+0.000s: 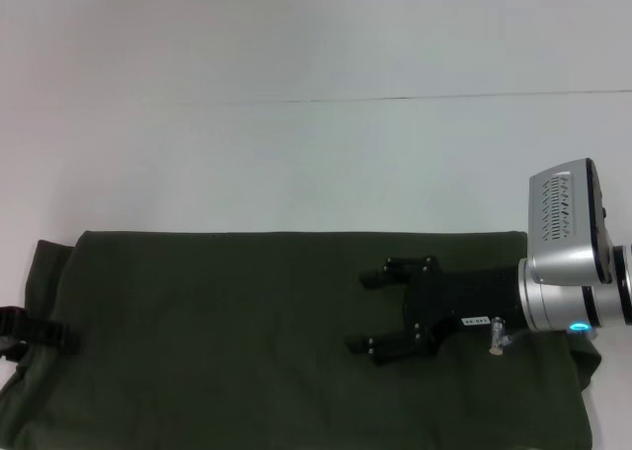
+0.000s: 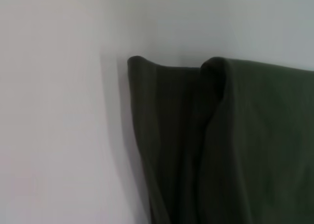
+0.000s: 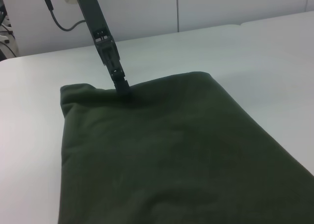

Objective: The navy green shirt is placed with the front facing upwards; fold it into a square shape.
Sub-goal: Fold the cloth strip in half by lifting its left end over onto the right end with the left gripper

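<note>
- right gripper [image 1: 380, 312]: black, two fingers spread wide apart, nothing between them; it hangs over the right half of the navy green shirt [image 1: 247, 341], pointing toward the robot's left. whether the fingertips touch the cloth cannot be told.
- left gripper [image 1: 35, 334]: only a black tip shows at the left edge of the head view, at the shirt's left end. right wrist view adds more: a slim dark finger assembly [image 3: 109, 52] coming down onto the cloth's far edge, tip [image 3: 121, 85] touching the fabric. open or closed cannot be told.
- navy green shirt: lies on the white table [image 1: 296, 154] as a long folded band, plain dark olive side up.
- left wrist view only: layered folds at the shirt's [image 2: 221, 145] end, one rolled edge [image 2: 142, 64] beside a second raised fold [image 2: 216, 67].
- right wrist view only: smooth top layer of the shirt [image 3: 167, 150], rounded corner [image 3: 73, 91] near the left gripper.
</note>
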Robot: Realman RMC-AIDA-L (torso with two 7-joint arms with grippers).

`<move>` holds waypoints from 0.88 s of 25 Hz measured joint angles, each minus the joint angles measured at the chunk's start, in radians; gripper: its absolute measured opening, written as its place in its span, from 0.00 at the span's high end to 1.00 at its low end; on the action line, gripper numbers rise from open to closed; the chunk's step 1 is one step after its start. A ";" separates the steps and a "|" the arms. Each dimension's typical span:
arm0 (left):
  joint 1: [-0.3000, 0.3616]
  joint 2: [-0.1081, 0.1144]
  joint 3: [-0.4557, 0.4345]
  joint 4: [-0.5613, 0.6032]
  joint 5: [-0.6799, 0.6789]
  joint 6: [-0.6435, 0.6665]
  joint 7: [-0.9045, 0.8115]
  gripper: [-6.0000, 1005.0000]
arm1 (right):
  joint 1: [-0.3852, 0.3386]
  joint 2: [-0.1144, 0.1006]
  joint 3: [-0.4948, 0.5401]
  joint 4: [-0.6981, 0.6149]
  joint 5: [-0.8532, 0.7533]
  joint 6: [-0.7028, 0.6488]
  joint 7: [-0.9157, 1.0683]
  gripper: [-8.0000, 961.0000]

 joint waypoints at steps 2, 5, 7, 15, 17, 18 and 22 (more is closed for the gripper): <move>-0.002 -0.001 0.000 -0.003 0.000 0.000 0.000 0.12 | 0.000 0.000 0.000 0.000 0.000 0.000 0.000 0.04; -0.008 -0.001 0.000 -0.020 -0.007 0.002 -0.002 0.12 | 0.000 0.000 0.000 -0.002 0.001 0.000 0.000 0.04; -0.011 -0.002 0.000 -0.028 -0.017 0.004 -0.004 0.12 | 0.001 0.000 0.000 -0.002 0.002 0.000 0.000 0.04; -0.028 -0.001 0.002 -0.059 -0.054 0.029 -0.016 0.12 | 0.001 -0.001 0.000 -0.004 0.002 0.000 0.000 0.04; -0.031 -0.001 0.005 -0.068 -0.055 0.029 -0.016 0.12 | 0.002 -0.001 0.000 -0.004 0.002 0.000 0.000 0.04; -0.032 -0.001 0.006 -0.070 -0.055 0.028 -0.017 0.12 | 0.002 -0.001 0.000 -0.004 0.002 0.000 0.000 0.04; -0.033 -0.002 0.009 -0.073 -0.054 0.027 -0.017 0.13 | 0.002 -0.002 0.000 -0.005 0.002 0.002 0.000 0.04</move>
